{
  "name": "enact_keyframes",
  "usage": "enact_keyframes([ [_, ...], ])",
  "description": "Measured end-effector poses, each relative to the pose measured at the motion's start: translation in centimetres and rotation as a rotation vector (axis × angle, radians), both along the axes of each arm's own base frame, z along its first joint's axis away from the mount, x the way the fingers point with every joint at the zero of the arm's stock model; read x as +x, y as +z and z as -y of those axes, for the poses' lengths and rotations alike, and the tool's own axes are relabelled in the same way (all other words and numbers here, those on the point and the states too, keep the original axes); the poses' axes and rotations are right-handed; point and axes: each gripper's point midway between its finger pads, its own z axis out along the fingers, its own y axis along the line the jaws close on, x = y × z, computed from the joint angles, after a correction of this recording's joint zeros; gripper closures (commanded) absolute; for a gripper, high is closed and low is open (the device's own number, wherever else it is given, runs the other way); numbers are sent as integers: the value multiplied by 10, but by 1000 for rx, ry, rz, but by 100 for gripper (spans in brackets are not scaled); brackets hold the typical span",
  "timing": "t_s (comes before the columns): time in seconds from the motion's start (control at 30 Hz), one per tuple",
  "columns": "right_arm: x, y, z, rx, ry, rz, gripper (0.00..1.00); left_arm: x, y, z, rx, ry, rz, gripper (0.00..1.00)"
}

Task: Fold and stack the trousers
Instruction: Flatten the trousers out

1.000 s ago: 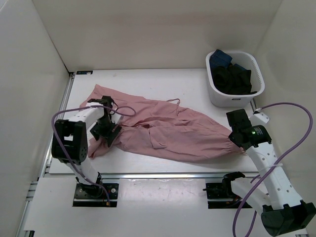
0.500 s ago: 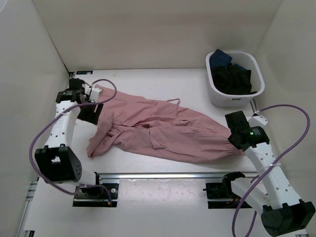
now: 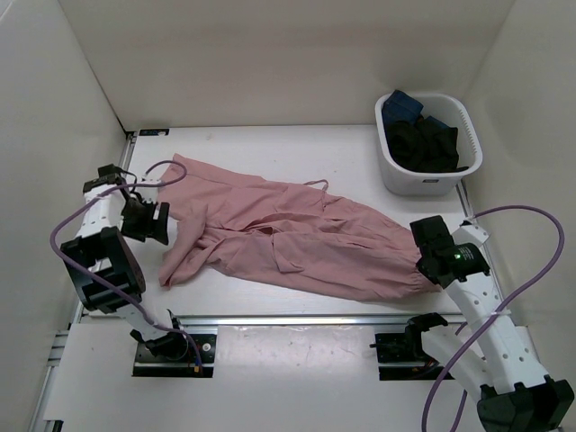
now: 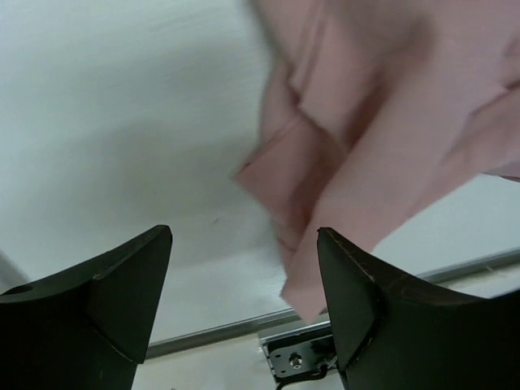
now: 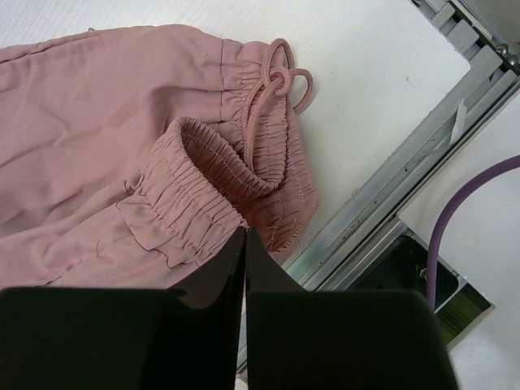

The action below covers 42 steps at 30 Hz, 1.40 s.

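The dusty-pink trousers [image 3: 297,238] lie spread across the table, from the far left to the near right. Their left part is bunched into a fold [image 4: 325,179]. My left gripper [image 3: 147,222] is open and empty just left of that fold, with its jaws wide apart over the table and a bit of the pink cloth in the left wrist view [image 4: 244,236]. My right gripper [image 3: 427,261] is shut at the trousers' right end. In the right wrist view its fingertips [image 5: 245,231] rest over the gathered elastic [image 5: 203,183] beside the drawstring [image 5: 272,81]. No cloth shows between the jaws.
A white basket [image 3: 396,175] with black and dark-blue garments [image 3: 423,142] stands at the back right. A metal rail [image 3: 315,319] runs along the table's near edge. White walls close in the left, back and right sides.
My left arm has swung away from the trousers' left part, first back to the far corner, then out to the left. My right gripper has shifted slightly nearer. The trousers have barely moved.
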Motion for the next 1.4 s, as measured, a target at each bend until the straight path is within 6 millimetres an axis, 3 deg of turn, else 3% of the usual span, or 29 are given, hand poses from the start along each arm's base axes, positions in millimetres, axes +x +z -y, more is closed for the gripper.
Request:
enact_keyframes([
  [0.1,-2,-1,0,9,-5,21,100,2,-11,14,-86,-34,-11,19],
  [0.2,-3,0,1,15,-7,39,100,-7,-40,24,-147,-51,-108,25],
  [0.27,-3,1,1,17,-7,44,100,-24,-66,31,-184,-55,-202,38],
  [0.3,-3,1,1,17,-8,45,100,-36,-69,36,-205,-54,-258,45],
  [0.33,-3,1,1,18,-9,46,100,-43,-69,38,-209,-55,-273,58],
  [0.43,-3,1,1,19,-11,48,100,-53,-70,40,-206,-72,-290,86],
  [0.63,-1,2,0,15,-3,48,100,-50,-55,35,-208,-74,-293,86],
  [0.7,6,6,0,-3,29,47,100,-34,-42,19,-168,-35,-255,86],
  [0.77,23,18,-4,-24,74,51,100,-5,-20,-10,-101,24,-160,86],
  [0.9,92,75,-17,-72,177,124,100,45,36,-78,60,132,38,86],
  [1.0,158,137,-28,-94,233,264,100,51,63,-116,159,195,100,86],
  [1.1,188,186,-27,-98,269,390,100,35,68,-144,222,247,79,86],
  [1.17,187,204,-16,-102,253,435,100,20,63,-159,251,278,45,86],
  [1.23,175,208,-4,-90,213,451,100,-1,53,-172,285,306,-1,86],
  [1.3,149,191,10,-68,153,423,100,-25,38,-176,302,318,-65,86],
  [1.4,94,135,29,-23,16,310,100,-68,12,-171,319,315,-181,86],
])
